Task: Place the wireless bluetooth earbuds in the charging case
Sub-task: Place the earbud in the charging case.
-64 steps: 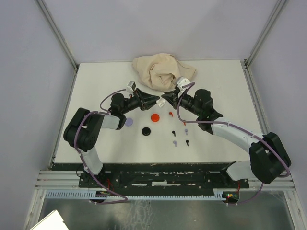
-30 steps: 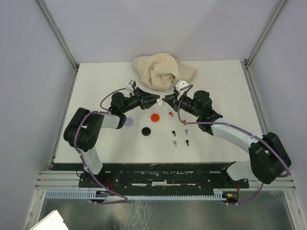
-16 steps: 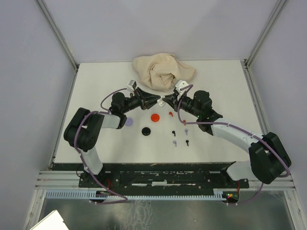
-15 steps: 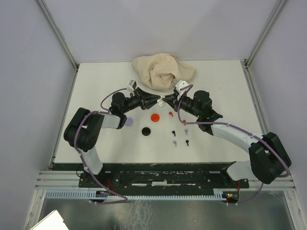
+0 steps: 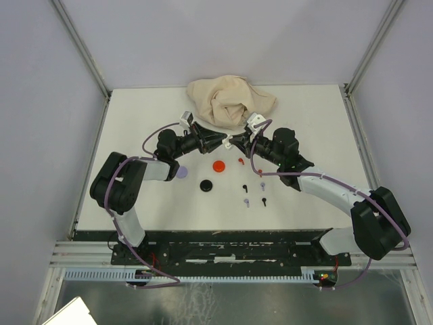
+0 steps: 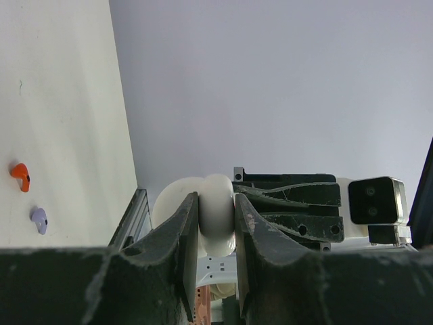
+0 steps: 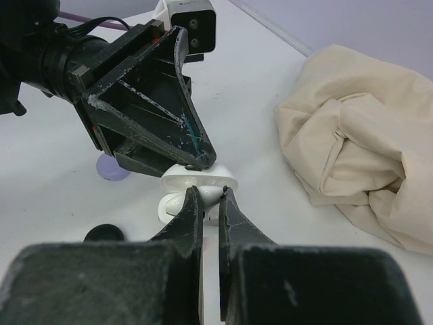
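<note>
Just in front of the cloth (image 5: 230, 100), on the side toward the arm bases, the two grippers are held tip to tip above the table (image 5: 135, 122). The white case (image 6: 218, 203) is pinched between the fingers of the left gripper (image 5: 222, 141), which are pressed against its two sides. The right gripper (image 7: 210, 203) is seen with its fingers drawn almost together. A small white piece (image 7: 210, 195) is nipped at their tips, right against the case. Whether that piece is an earbud or part of the case cannot be told. Farther from the cloth, loose earbuds are scattered on the table. Two red earbuds are nearest the cloth, followed by a black earbud (image 5: 246, 187) and a lavender earbud (image 5: 262, 185). A second lavender earbud (image 5: 247, 202) and a second black earbud (image 5: 264, 200) are found beyond them. A red disc (image 5: 218, 165), a black disc (image 5: 206, 185) and a lavender disc (image 5: 181, 172) are laid on the same side of the cloth, left of the earbuds.
</note>
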Available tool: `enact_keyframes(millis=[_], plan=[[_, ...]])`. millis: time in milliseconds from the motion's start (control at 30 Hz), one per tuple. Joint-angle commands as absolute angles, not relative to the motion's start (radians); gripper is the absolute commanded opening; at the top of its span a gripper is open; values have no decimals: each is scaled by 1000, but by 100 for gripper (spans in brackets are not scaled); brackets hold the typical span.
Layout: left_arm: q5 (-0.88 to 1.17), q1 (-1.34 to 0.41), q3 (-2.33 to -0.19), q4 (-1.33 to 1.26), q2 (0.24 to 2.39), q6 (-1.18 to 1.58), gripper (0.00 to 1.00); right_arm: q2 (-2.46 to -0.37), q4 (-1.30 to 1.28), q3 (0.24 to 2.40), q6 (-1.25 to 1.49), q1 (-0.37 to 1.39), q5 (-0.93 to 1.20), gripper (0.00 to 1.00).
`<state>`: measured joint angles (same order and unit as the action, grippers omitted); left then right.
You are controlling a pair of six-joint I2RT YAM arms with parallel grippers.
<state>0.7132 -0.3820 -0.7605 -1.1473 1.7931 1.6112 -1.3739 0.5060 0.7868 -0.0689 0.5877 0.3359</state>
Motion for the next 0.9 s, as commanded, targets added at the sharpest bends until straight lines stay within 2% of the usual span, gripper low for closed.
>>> enact_keyframes(millis=[0,67,133,367,533,633,733,867], plan=[[726,-386,-792,-1205,1753,1653,3,-1371,514,808,-59,592,325,1],[722,-387,-793,-1213,1755,1659,3,-1373,474,826,-49,592,312,6],[721,-387,-795,-1213,1757,1660,3,-1374,421,847,-42,592,307,22],[720,-386,-792,-1214,1765,1655,3,-1337,487,828,13,592,258,50],[718,-386,-786,-1218,1777,1652,3,-1277,538,815,53,590,181,61],[707,-385,-783,-1222,1788,1656,3,-1237,508,821,56,588,98,64],[679,-383,-782,-1221,1796,1668,3,-1216,413,850,103,589,-60,64],[579,-383,-781,-1147,1787,1685,3,-1236,133,966,64,588,-97,68]])
